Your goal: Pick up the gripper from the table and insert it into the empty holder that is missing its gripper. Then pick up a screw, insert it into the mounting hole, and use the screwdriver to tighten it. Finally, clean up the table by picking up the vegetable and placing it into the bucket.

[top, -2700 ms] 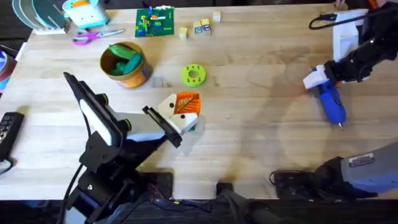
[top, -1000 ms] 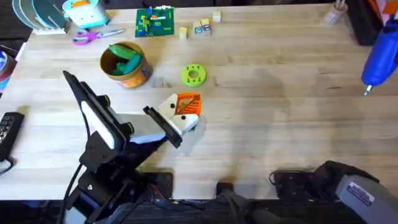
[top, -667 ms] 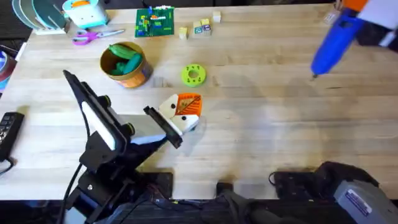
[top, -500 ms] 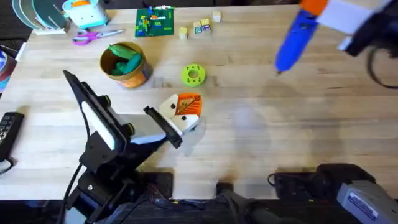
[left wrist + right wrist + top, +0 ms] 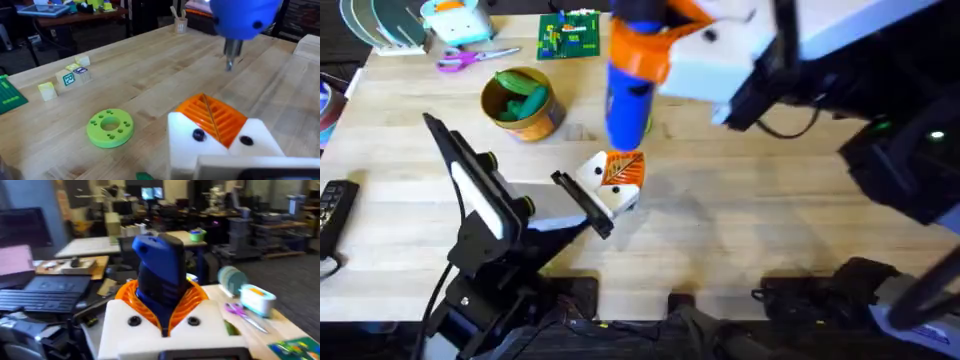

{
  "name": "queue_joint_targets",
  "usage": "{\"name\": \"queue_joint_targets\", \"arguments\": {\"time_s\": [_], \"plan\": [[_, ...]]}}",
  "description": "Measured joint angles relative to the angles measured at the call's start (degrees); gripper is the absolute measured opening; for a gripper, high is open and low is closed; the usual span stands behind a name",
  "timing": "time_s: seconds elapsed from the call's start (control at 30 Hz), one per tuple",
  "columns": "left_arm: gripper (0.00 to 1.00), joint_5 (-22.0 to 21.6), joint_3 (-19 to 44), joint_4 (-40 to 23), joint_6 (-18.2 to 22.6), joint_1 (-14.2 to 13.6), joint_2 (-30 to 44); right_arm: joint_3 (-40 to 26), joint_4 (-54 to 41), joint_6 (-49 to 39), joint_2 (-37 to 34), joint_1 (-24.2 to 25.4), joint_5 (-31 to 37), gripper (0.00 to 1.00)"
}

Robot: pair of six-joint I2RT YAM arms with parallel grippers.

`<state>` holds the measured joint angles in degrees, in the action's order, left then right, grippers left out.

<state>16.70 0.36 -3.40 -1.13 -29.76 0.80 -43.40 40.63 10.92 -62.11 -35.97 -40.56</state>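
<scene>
Right jaws around stubby blue screwdriver.

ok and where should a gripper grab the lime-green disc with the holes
Take the lime-green disc across its outer rim, coming straight down from above. It lies flat on the table, so its low round edge offers two opposite sides; a sideways approach would likely just push it.

The blue screwdriver hung tip-down just above the holder, a white block with orange ribbed fingers. Beyond the holder, the yellow-orange bucket stood upright, green toys inside.
</scene>
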Motion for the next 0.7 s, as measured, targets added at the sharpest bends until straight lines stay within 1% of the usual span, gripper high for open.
{"name": "queue_joint_targets", "arguments": {"time_s": [0.1, 0.2, 0.37, 0.57, 0.7], "plan": [[0.005, 0.0, 0.0, 0.0, 0.0, 0.0, 0.0, 0.0, 3.6, 0.3, -2.7, -3.9, 0.1, 0.023], [0.005, 0.0, 0.0, 0.0, -0.2, 0.0, 0.0, 0.0, 4.2, 0.6, -4.0, -5.8, 0.6, 0.023], [0.005, 0.0, 0.0, 0.0, -0.2, 0.0, 0.0, 0.0, 4.3, 0.7, -4.8, -5.9, 1.9, 0.023], [0.005, 0.0, 0.0, 0.0, -0.2, 0.0, 0.0, 0.0, 8.2, 0.7, -7.4, -7.5, 3.7, 0.023], [0.005, 0.0, 0.0, 0.0, -0.2, 0.0, 0.0, 0.0, 8.3, 0.7, -8.5, -7.9, 3.9, 0.023]]}}
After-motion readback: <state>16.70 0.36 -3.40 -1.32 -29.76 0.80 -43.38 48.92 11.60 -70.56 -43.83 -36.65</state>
